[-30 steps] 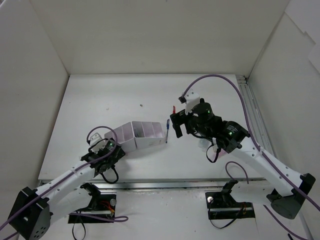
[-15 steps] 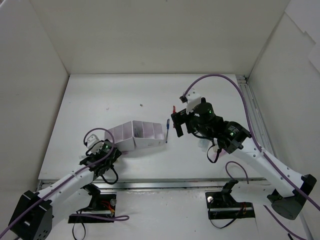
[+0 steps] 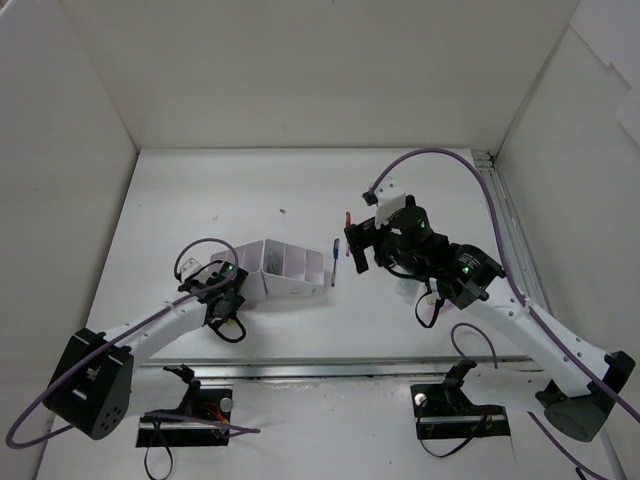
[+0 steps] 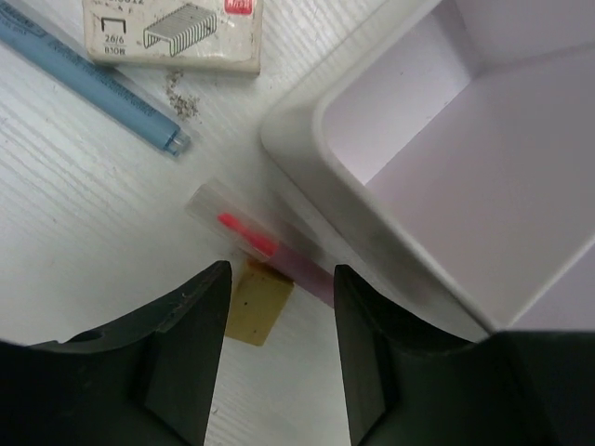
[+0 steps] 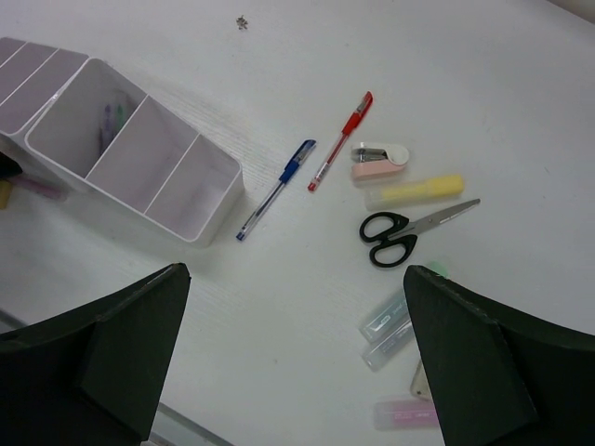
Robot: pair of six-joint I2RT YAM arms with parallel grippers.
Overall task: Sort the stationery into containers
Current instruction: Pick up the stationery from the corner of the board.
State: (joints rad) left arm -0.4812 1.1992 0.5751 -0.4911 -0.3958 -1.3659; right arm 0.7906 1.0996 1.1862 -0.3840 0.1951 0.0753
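my left jaws astride pink clear-capped marker
half open, empty; marker axis diagonal along white plastic organizer wall; right jaws wide, well apart.

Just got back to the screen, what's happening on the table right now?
The left gripper is down beside a corner of the white organizer, its jaws apart on either side of a pink marker lying along its wall, not gripping it yet. The right gripper hovers wide open above the loose blue pen, red pen, scissors and yellow marker.
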